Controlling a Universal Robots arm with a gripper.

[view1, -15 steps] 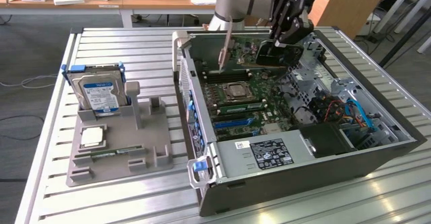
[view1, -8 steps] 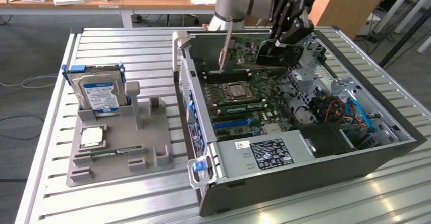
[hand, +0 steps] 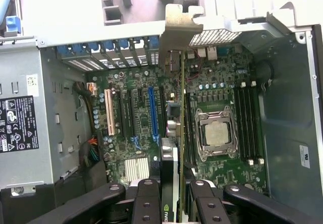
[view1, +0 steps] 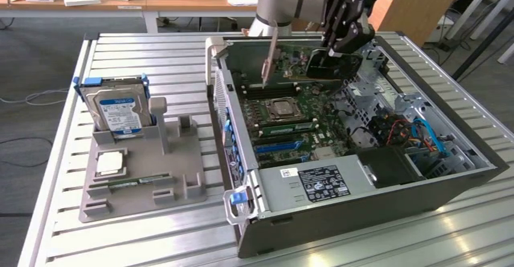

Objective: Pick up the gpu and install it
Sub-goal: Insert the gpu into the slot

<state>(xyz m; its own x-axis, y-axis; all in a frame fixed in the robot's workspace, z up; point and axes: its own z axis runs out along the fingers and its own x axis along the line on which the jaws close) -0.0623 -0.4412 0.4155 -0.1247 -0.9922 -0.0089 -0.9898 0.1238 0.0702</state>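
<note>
Presently, reading the exterior view from its left: the grey fixture (view1: 141, 177) sits at nine o'clock of the open computer case (view1: 449, 189). At the fixture's eleven o'clock stands the hard drive (view1: 119, 110) in its blue frame, upright; its blue-and-white label is too small to read. A processor chip (view1: 110, 163) and a memory stick (view1: 132, 181) lie flat at the fixture's seven o'clock.

Moving on to the case, note the motherboard (view1: 313, 138), with its processor socket (view1: 281, 109) near centre. At one o'clock of that socket your gripper (view1: 337, 50) pinches the gpu (view1: 325, 68): the jaws stand partly closed, a finger against each face of the card. The card is held on edge over the board, its silver bracket (view1: 271, 56) slanting down at the end toward the case's side wall. Whether its lower edge touches a slot cannot be told.

Seen from the wrist, the gripper (hand: 175, 186) flanks the gpu (hand: 181, 108) edge-on, beside the blue slot (hand: 153, 113). Lettering beside the fingers (hand: 147, 199) appears to read NVIDIA.

At the case's six o'clock, the power supply (view1: 277, 192) carries a black label (view1: 321, 183); the print is illegible.
</note>
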